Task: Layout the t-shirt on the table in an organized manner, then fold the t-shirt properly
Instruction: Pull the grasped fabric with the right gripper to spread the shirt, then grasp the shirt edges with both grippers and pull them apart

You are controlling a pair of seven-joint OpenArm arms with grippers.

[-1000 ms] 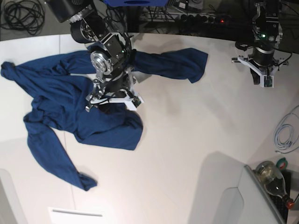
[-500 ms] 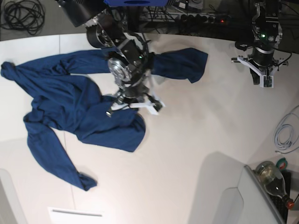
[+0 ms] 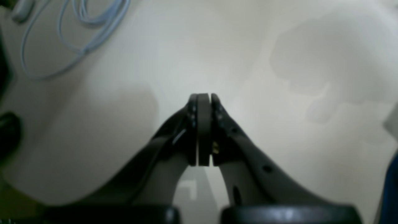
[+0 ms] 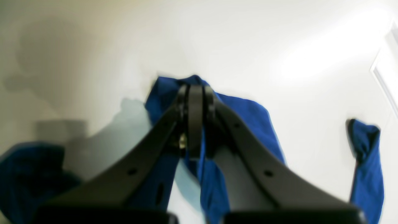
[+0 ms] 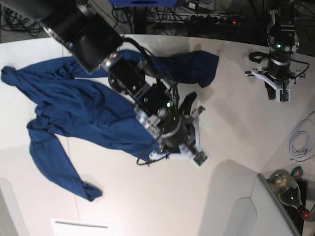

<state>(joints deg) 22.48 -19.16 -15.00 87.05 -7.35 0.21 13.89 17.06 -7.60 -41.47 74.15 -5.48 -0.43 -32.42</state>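
**Right fingers pinched on shirt hem, layout step underway**

Right fingers (image 4: 195, 124) are fully closed with a fold of the t-shirt (image 5: 74, 108) caught between them; blue fabric shows on both sides of the tips and drapes below in the right wrist view. In the base view that gripper sits over the shirt's lower edge, just where fabric meets bare counter (image 5: 221, 123)

Left fingers (image 3: 203, 127) are pressed flat together, nothing in them, hovering above bare counter at the far side, well apart from the shirt. A pale cable (image 3: 71, 34) lies near the counter edge there

Shirt lies crumpled on the counter: body bunched under the right arm, one part trailing toward the near edge, another toward the far edge. Not flat, not squared up

Judgement: this is the spread-out phase, folding not started. Next move looks like dragging the pinched edge outward across open counter to pull the body flat, keeping the pull low so cloth slides rather than lifts. Left arm probably needs to come in and pin or take the opposite edge, else the whole shirt may just slide along
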